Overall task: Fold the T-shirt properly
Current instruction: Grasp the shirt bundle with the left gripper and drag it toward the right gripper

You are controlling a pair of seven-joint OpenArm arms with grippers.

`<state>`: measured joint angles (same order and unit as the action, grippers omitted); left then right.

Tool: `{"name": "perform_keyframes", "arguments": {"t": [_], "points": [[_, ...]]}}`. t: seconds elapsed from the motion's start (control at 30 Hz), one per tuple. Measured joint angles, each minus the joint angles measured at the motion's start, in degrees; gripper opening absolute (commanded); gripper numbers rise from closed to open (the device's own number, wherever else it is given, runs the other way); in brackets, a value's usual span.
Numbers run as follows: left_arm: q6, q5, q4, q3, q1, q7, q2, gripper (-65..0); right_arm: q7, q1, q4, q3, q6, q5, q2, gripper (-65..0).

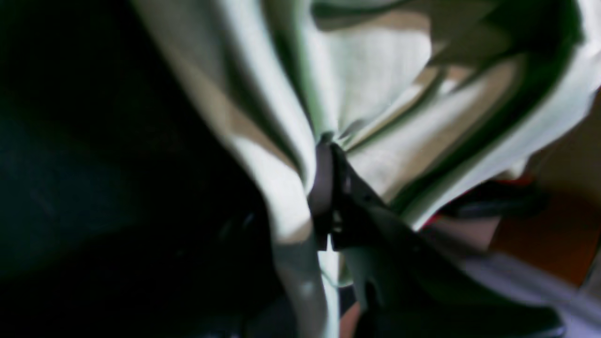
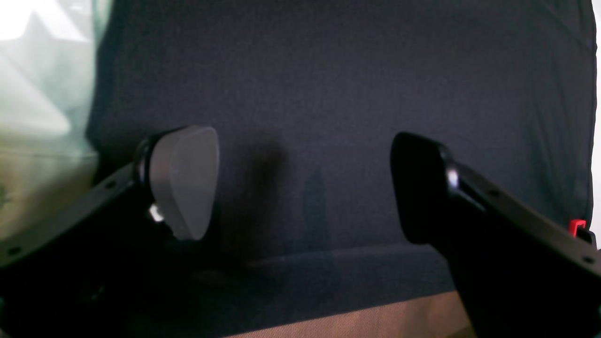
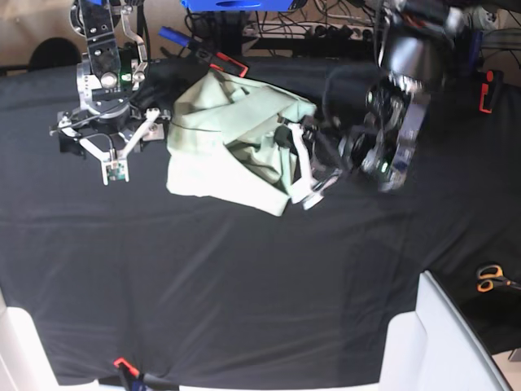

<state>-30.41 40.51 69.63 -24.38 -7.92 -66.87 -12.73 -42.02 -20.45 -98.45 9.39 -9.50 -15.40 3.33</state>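
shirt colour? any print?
Pale mint-green cotton T-shirt, plain, no print visible; base view shows it best.

Black tablecloth (image 3: 244, 277) covers the whole work surface, lightly creased, lit from above with soft shadows. Far edge: tangle of cables and a power strip (image 3: 342, 32), blue box (image 3: 236, 4) at top centre. Orange-handled scissors (image 3: 490, 277) lie near the right edge. White panels (image 3: 448, 342) stand at the near right corner. Small red clip (image 3: 122, 363) on the near hem.
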Motion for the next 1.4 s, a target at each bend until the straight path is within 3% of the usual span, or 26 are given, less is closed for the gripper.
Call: {"name": "perform_keyframes", "arguments": {"t": [0.2, 0.4, 0.57, 0.77, 0.97, 1.2, 1.4], "points": [[-0.2, 0.0, 0.0, -23.8, -15.0, -0.7, -4.2, -65.0, 0.0, 0.0, 0.0, 0.0, 0.0, 0.0, -0.2, -10.4], [-0.2, -0.2, -6.1, -39.6, -25.1, 0.2, -3.7, -65.0, 0.0, -0.2, 0.0, 0.0, 0.0, 0.0, -0.5, -10.6], [-1.0, -10.8, -6.9, -53.4, -29.4, 4.1, -2.5, -65.0, 0.0, -0.2, 0.0, -0.1, 0.0, 0.0, -0.5, -10.6], [-7.5, -24.0, -7.0, -54.2, -28.5, 9.0, -1.2, -65.0, 0.0, 0.3, 0.0, -0.2, 0.0, 0.0, -0.7, -10.6], [-9.4, -42.0, -9.2, -54.2, -27.6, 17.5, 1.4, -65.0, 0.0, 1.4, 0.0, -0.2, -0.1, 0.0, -0.5, -10.6], [-10.6, -49.6, -20.6, -53.8, -29.4, 23.3, 7.9, -65.0, -0.2, 2.2, 0.0, -0.2, 0.0, 0.0, -0.5, -10.6], [-11.6, -50.8, -26.9, -53.8, -31.9, 29.0, 10.6, -65.0, -0.4, 2.3, 0.0, -0.2, 0.0, 0.0, -0.7, -10.6]]}}
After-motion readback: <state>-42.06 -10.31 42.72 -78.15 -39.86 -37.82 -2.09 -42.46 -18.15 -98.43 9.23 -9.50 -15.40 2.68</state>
